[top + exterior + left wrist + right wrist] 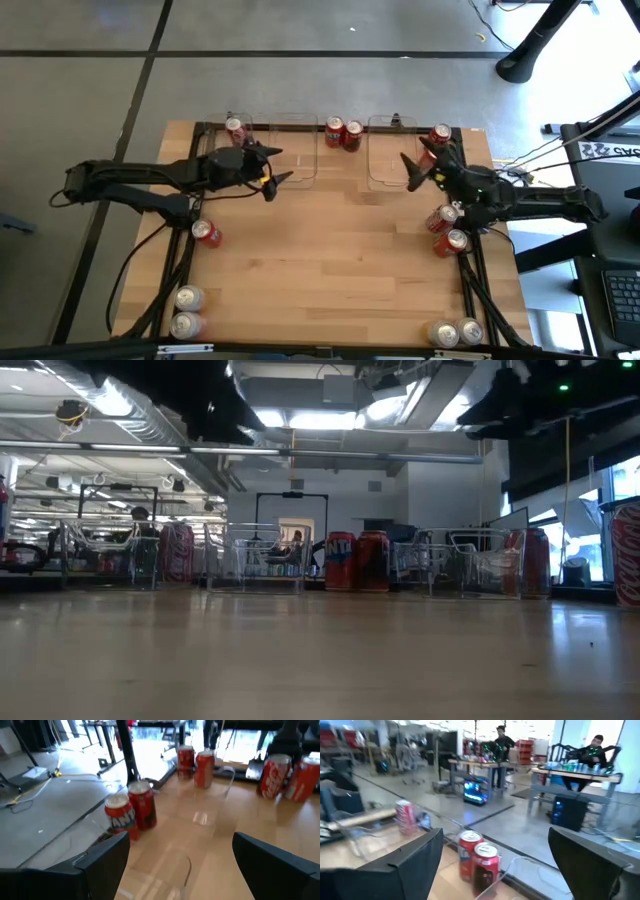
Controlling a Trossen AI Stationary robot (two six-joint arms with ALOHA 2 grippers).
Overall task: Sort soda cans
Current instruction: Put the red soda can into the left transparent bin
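Red metal soda cans stood paired at the table's twelve o'clock edge, between two clear plastic rectangular bins. My left pincer and right pincer hung spread wide, holding nothing. Risk: reaching for one can could topple its touching neighbour.

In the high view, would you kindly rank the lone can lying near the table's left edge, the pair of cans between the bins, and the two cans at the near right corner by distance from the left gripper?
From the left gripper:
1. Pair between the bins, at the far edge, to its right.
2. Lone can, left side, near the left arm's base.
3. Corner pair, near right corner, clearly farthest.
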